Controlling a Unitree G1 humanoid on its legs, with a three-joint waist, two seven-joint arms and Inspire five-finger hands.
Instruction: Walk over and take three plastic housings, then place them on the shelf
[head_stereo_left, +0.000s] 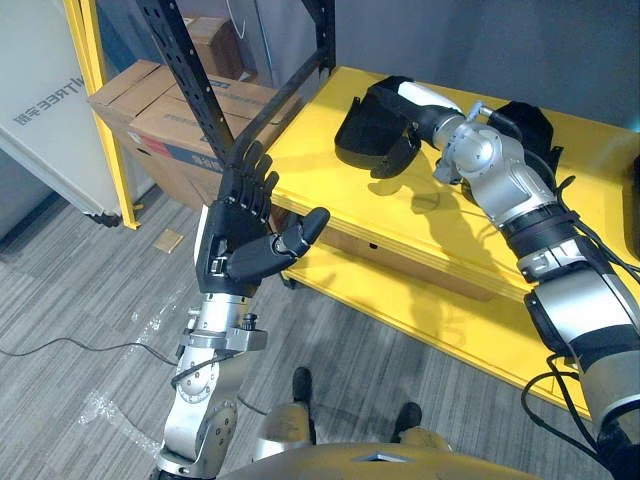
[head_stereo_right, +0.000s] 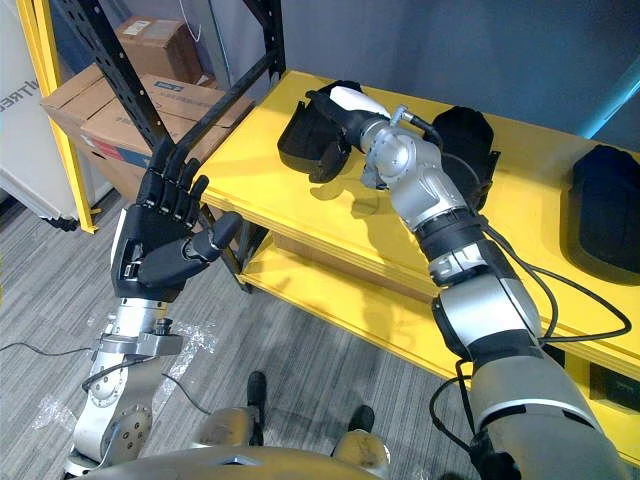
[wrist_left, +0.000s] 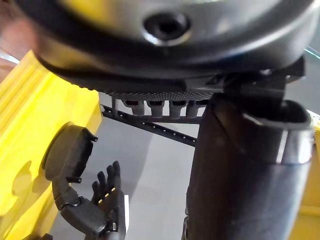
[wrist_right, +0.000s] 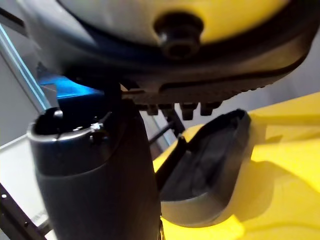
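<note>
Black plastic housing (head_stereo_left: 365, 140) is set on the yellow shelf (head_stereo_left: 350, 190); right hand (head_stereo_left: 395, 95) is laid against it, fingers straightened, judged a release. Left hand (head_stereo_left: 235, 235) is held open, empty.

Lit brightly and evenly from overhead. Throws a soft-edged shadow from the black plastic housing (head_stereo_left: 372, 140) onto the yellow shelf (head_stereo_left: 340, 200), falling toward the near edge. Gleams palely across the shelf top, without harsh glare. Dims over the grey carpet floor (head_stereo_left: 370, 335) below the lower board. Glows as a thin cyan strip (wrist_right: 22, 69) in the right wrist view, with the housing's hollow left almost black there.
</note>
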